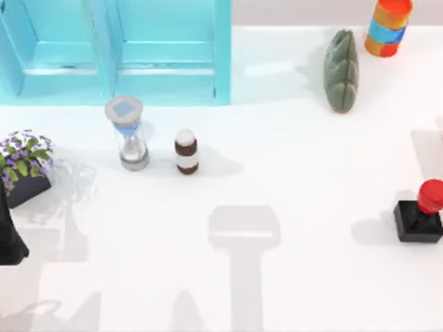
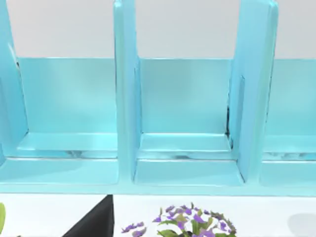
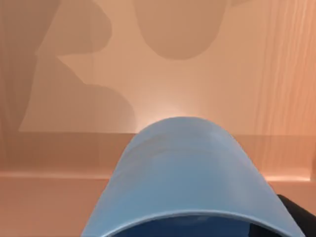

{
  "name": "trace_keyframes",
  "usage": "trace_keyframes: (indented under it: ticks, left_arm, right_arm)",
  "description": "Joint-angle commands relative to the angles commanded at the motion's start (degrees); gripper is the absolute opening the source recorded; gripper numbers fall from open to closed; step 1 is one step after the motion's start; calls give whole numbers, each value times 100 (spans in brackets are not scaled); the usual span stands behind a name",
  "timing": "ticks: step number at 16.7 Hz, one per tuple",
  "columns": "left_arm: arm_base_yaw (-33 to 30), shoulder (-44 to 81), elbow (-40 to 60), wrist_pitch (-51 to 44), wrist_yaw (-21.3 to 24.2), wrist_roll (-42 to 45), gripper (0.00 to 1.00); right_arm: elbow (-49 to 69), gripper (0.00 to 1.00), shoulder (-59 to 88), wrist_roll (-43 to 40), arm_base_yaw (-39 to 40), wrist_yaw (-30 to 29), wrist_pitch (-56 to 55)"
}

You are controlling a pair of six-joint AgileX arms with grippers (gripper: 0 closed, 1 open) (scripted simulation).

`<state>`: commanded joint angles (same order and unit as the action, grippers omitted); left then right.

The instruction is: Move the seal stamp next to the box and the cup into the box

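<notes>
Blue cup close before the right wrist camera, stamp at the counter's right edge.

The cup [image 3: 190, 173] stands out against a tan wooden surface [image 3: 74, 98]; whether the right pincer holds it, I cannot tell. The seal stamp [image 1: 422, 211] sits upright on the white counter [image 1: 291, 207], well apart from the brown bottle [image 1: 186, 151] and hourglass [image 1: 128, 133]. The left arm [image 1: 8, 232] is parked at the left edge beside the flower pot [image 1: 24, 166], facing the turquoise shelf [image 2: 187, 148].
</notes>
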<state>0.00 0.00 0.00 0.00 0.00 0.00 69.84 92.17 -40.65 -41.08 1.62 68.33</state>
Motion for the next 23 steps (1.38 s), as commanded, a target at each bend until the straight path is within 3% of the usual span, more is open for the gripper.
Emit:
trace_keyframes:
  ticks: [8, 13, 23]
  left_arm:
    - [0, 0, 0, 0, 0, 0, 100]
    - [0, 0, 0, 0, 0, 0, 100]
    - [0, 0, 0, 0, 0, 0, 100]
  right_arm:
    - [-1090, 0, 197, 154, 147, 6, -1338]
    - [-1239, 0, 228, 172, 159, 8, -1496]
    - [-1239, 75, 228, 172, 159, 8, -1496]
